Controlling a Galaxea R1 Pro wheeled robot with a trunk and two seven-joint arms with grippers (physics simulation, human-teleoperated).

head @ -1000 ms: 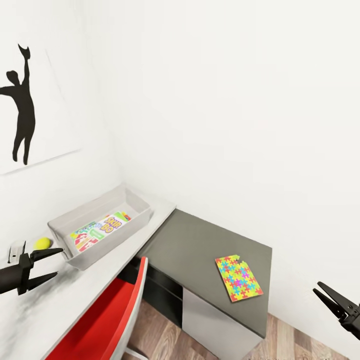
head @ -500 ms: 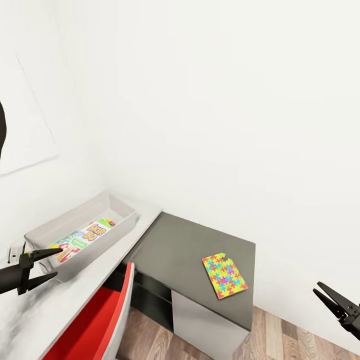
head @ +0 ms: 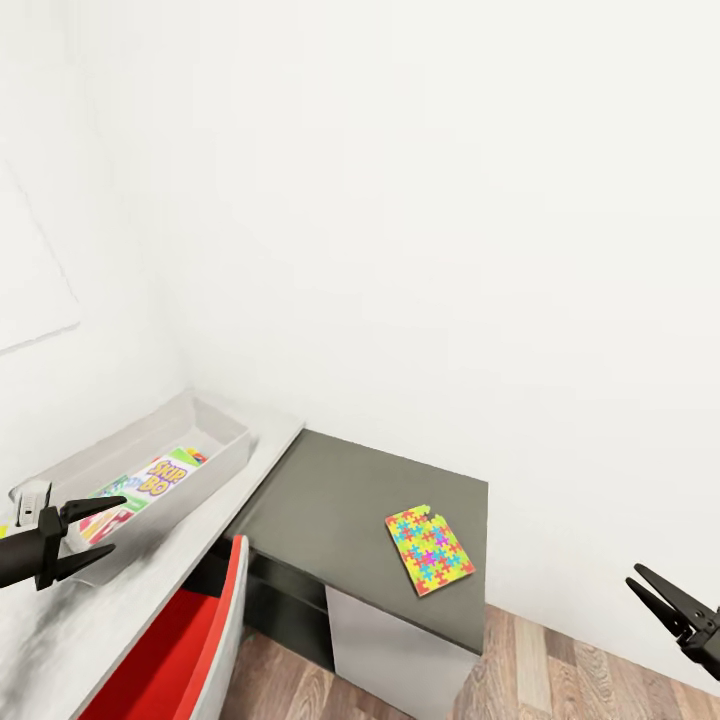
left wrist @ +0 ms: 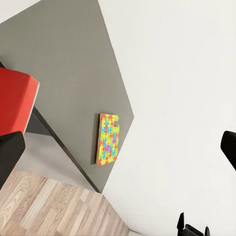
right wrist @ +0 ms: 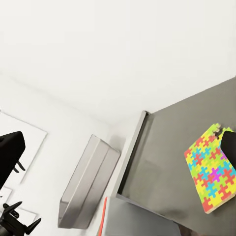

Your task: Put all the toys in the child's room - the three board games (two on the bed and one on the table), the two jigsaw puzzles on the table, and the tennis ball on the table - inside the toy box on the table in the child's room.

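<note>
Both my grippers, left point(head: 100, 522) and right point(head: 648, 588), spread and empty, I'm seemingly heading for the puzzle point(head: 429, 549), to carry it into the box point(head: 215, 420).

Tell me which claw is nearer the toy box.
Left. The left claw hangs open in the air, still well short of the toy box; the right claw is open far across, beyond the jigsaw puzzle.

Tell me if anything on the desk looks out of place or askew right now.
One multicoloured rectangular jigsaw board lies alone on the lower dark-grey desk section, turned askew to its edges and near the front edge, outside the shallow light-grey toy box. The printed Skip-Bo game box already lies inside that bin. Nothing looks spilled or damaged.
</note>
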